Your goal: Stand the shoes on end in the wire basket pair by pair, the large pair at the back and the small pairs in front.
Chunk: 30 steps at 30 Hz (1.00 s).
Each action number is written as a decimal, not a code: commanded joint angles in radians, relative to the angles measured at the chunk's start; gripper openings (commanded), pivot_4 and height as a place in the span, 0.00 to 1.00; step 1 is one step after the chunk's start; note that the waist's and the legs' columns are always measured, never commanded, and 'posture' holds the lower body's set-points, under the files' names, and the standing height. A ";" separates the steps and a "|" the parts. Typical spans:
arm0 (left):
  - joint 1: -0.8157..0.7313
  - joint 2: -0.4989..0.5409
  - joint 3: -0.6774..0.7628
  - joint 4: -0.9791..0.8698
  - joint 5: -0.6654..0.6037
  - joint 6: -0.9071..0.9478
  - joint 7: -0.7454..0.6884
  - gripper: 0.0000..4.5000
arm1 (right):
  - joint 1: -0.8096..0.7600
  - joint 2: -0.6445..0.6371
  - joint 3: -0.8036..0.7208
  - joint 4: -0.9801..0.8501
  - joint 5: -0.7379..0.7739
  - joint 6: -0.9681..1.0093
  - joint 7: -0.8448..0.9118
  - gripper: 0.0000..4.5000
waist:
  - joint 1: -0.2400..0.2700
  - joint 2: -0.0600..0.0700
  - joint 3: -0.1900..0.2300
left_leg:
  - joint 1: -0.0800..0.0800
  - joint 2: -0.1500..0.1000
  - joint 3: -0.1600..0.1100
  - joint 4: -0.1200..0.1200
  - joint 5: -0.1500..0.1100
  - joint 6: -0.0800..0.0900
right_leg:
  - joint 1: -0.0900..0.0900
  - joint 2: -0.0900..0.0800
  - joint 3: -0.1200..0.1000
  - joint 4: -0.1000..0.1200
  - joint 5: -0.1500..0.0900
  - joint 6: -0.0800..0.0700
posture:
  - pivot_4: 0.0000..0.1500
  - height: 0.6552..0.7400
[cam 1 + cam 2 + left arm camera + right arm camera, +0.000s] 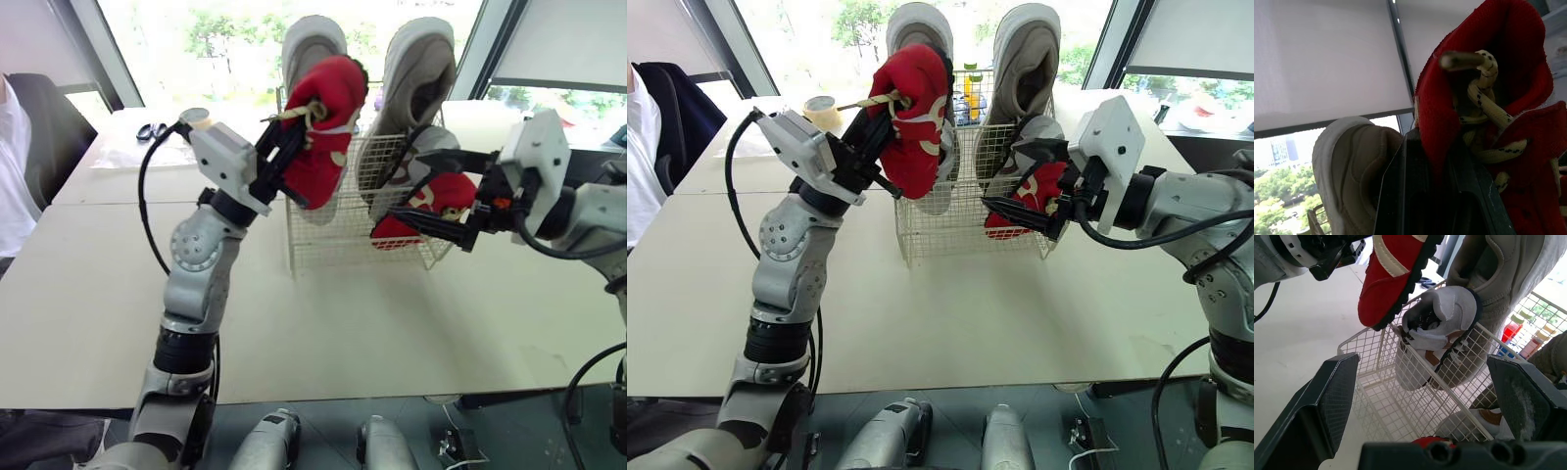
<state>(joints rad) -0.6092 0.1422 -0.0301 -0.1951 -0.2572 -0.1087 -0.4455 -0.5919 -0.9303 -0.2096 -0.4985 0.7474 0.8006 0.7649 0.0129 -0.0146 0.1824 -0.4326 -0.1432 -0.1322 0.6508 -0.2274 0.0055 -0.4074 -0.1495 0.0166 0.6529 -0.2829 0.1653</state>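
Note:
My left gripper (287,149) is shut on a small red shoe (328,127) with cream laces and holds it in the air over the left front of the white wire basket (333,245). Two large beige shoes (312,44) (421,69) stand on end at the basket's back. A small white and brown shoe (1442,318) leans in front of the right one. A second red shoe (443,201) lies at the basket's front right. My right gripper (407,184) is open, one finger above and one below this shoe.
The basket stands on a pale table (98,294). Scissors (152,130) and a tape roll (820,108) lie at the far left. Bottles (968,98) stand behind the basket. A person in a white sleeve (12,186) sits at the left edge.

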 commanded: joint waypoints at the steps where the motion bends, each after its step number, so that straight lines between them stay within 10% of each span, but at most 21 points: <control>1: 0.020 -0.064 -0.036 0.021 0.055 -0.096 0.048 0.01 | -0.021 -0.021 -0.022 -0.016 -0.001 -0.012 0.004 1.00 | 0.002 0.000 0.000 | 0.000 0.000 0.000 0.000 0.000 0.000 | 0.000 0.000 0.000 0.000 0.000 0.000 | 1.00 1.00; 30: 0.229 -0.163 -0.103 0.415 0.237 -0.409 0.157 0.09 | 0.042 -0.036 -0.069 -0.108 0.063 0.070 -0.066 1.00 | 0.002 0.002 -0.005 | 0.005 0.000 0.000 0.000 -0.003 0.006 | 0.005 0.000 0.000 0.000 0.000 0.000 | 1.00 1.00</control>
<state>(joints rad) -0.4181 -0.0298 -0.1434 0.2039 -0.0294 -0.5367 -0.3077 -0.5466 -0.9589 -0.2435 -0.5846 0.8002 0.8768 0.7092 0.0149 -0.0124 0.1773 -0.4274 -0.1433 -0.1323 0.6507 -0.2307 0.0111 -0.4024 -0.1495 0.0164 0.6529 -0.2829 0.1654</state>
